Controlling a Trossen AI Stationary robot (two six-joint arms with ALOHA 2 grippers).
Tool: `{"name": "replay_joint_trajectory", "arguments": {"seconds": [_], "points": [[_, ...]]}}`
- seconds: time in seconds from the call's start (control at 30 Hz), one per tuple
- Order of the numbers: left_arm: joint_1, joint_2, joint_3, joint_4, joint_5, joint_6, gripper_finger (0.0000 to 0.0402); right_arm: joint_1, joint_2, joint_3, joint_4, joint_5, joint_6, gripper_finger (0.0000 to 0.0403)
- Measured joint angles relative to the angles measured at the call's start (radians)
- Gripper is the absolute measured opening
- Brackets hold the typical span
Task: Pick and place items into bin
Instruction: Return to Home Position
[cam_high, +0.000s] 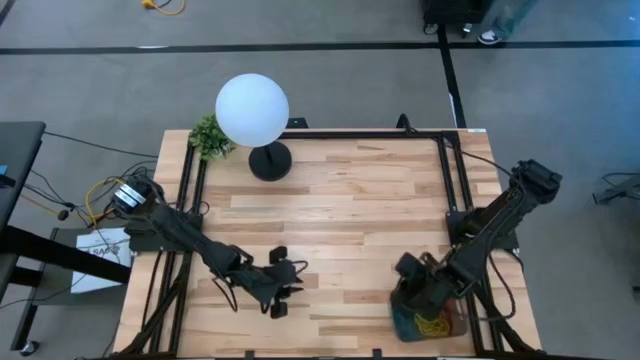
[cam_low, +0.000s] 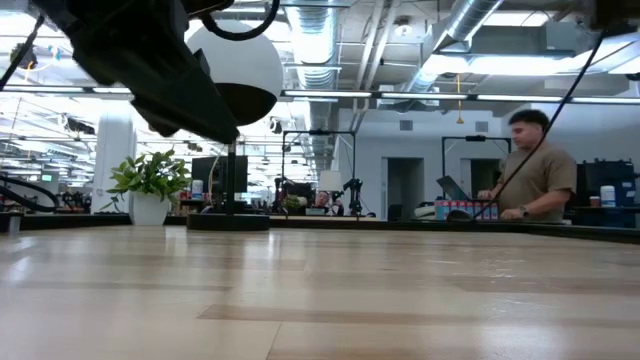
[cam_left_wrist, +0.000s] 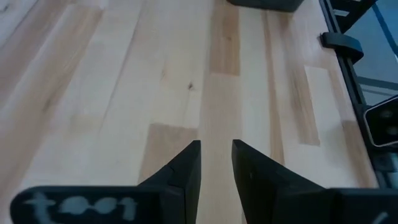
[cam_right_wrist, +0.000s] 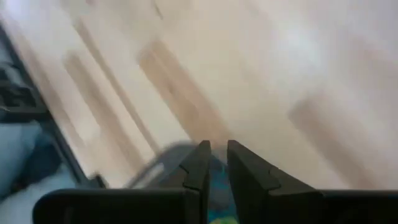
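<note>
My right tool (cam_high: 412, 268), fingers narrowly parted and empty, hangs over the bin (cam_high: 430, 318) at five o'clock, whose rubber bands (cam_high: 433, 322) look light, limp, best pinched mid-loop.

No lettering, label, brand, number or sign can be read clearly in any of the four views. A white card (cam_high: 100, 246) lying off the left edge of the desk (cam_high: 340, 200) bears dark print that seems to include "SA", the full word too small to make out. A pale marking (cam_left_wrist: 74, 204) on the body of the left pincer (cam_left_wrist: 216, 152) is blurred but looks like "t001". The bottles (cam_low: 462, 208) on the far counter, beside the person (cam_low: 535, 170), carry labels whose words cannot be told.
</note>
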Motion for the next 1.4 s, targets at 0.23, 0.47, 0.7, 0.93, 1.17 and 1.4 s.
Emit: {"name": "replay_joint_trajectory", "arguments": {"seconds": [0.23, 0.47, 0.7, 0.93, 1.17, 1.4], "points": [[0.036, -0.313, 0.000, -0.348, 0.043, -0.121, 0.0080, -0.036, -0.221, 0.000, -0.004, 0.082, -0.124, 0.0047], [-0.002, -0.754, 0.000, -0.564, -0.059, -0.092, 0.0080, 0.023, -0.509, 0.000, -0.006, 0.379, -0.410, 0.0047], [-0.080, -1.159, -0.052, -0.643, -0.120, -0.004, 0.0080, 0.069, -0.679, -0.071, 0.149, 0.469, -0.726, 0.0047], [-0.100, -1.479, -0.391, -0.368, -0.008, 0.078, 0.0080, 0.045, -0.769, -0.401, 0.726, 0.278, -1.032, 0.0047], [-0.084, -1.639, -0.695, 0.083, 0.237, 0.264, 0.0080, -0.132, -0.905, -0.638, 1.041, 0.055, -1.262, 0.0047], [-0.076, -1.662, -0.583, -0.062, 0.308, 0.214, 0.0080, -0.249, -1.189, -0.708, 0.926, 0.037, -1.238, 0.0047]]}}
